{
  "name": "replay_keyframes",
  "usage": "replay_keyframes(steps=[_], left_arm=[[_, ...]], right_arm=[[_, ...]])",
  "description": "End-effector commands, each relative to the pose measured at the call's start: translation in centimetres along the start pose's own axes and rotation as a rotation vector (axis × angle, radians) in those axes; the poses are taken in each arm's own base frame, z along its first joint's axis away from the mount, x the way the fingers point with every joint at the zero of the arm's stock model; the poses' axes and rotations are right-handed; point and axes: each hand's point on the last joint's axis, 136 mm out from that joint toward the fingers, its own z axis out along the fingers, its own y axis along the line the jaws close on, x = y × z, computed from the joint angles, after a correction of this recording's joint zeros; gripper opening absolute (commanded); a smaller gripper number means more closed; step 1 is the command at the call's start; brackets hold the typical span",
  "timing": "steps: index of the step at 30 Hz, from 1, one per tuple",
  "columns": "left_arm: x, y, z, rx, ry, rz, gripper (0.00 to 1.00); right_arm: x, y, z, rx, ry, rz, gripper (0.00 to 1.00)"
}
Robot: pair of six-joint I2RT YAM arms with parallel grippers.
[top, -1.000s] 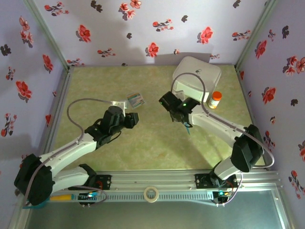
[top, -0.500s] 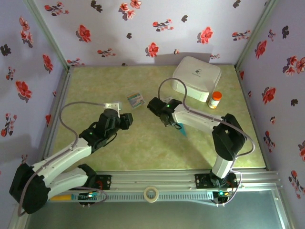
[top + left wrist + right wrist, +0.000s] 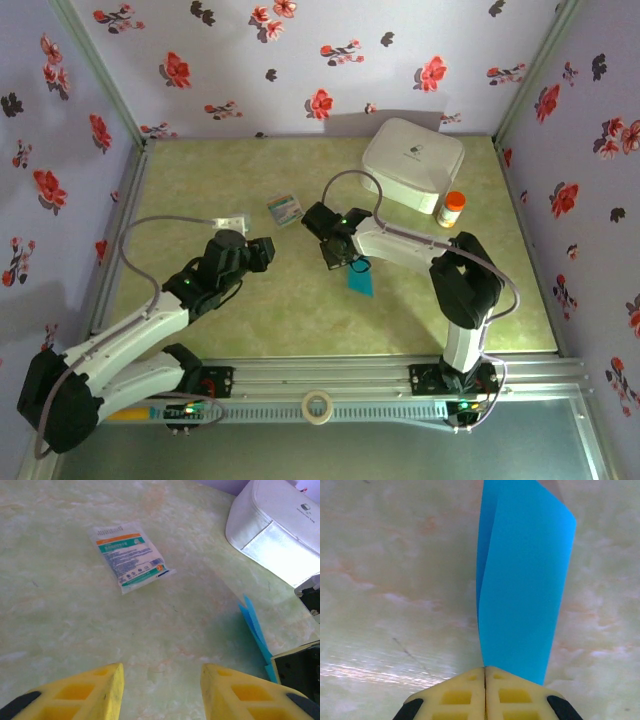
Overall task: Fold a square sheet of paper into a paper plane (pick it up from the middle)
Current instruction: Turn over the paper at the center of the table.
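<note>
One table [image 3: 300, 320]. Two arms, each with one claw, so two in all: the left claw [image 3: 161, 680] and the right claw [image 3: 485, 672]. One folded blue sheet of paper [image 3: 358, 282], centre of the frame. One small printed packet [image 3: 284, 208]. One white rounded box [image 3: 413, 160], upper right. One white bottle [image 3: 453, 210] with an orange cap. One roll of tape [image 3: 318, 406], bottom centre.

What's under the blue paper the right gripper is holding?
Green marbled table lies beneath the blue paper, which the shut right gripper pinches. The table looks bare on both sides of it. The strip directly behind the sheet is covered, so it can't be checked.
</note>
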Motion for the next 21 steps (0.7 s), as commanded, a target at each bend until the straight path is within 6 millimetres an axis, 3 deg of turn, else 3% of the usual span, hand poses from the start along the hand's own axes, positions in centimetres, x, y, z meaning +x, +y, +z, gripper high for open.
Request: replay_keyframes(steps=[1,9,12,14,17,21], left_arm=[[-0.1,0.5,0.1,-0.028,-0.003,-0.015,0.44],[0.2,0.2,0.6,-0.023,0.019,-0.016,0.44],[0.3,-0.2,0.8,-0.01,0.036,-0.011,0.45],[0.5,-0.4,1.0,-0.003,0.052,-0.002,0.46],[1.0,-1.0,1.6,0.016,0.091,0.014,0.47],[2.0,-2.6,2.8,0.077,0.164,0.028,0.47]], right_arm=[[-1.0,2.2,-0.3,-0.087,-0.015,0.033,0.08],[-1.2,5.7,0.0,-0.273,0.02,0.084,0.13],[-1.7,6.2,-0.9,-0.356,0.007,0.134,0.23],[-2.1,6.1,-2.0,-0.448,-0.022,0.195,0.36],[-2.8,4.9,-3.3,-0.601,-0.067,0.32,0.44],[-2.1,0.7,-2.3,-0.647,-0.08,0.488,0.41]])
